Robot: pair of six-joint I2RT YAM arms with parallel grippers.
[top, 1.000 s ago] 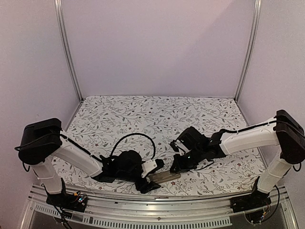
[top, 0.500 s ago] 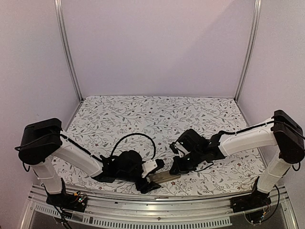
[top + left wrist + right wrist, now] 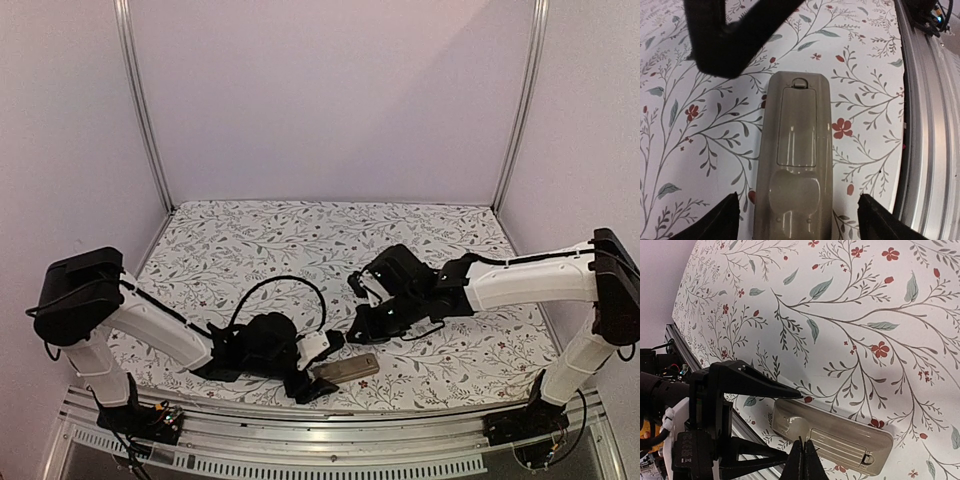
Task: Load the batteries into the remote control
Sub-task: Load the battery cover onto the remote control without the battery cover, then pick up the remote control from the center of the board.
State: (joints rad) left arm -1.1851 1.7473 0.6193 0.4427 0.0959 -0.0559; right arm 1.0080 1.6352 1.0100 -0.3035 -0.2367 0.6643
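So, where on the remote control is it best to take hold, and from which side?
Probably across its narrow width, on the two long edges near the rounded end, coming from above. The remote control lies flat, back up, so only those thin edges offer opposing faces. The left fingers stand open on either side there.

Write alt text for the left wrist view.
A slim tan-grey plastic remote control lies back-up, battery cover shut, on the floral tablecloth between the tips of the open left pincer. A grey metal rail runs along the right edge.
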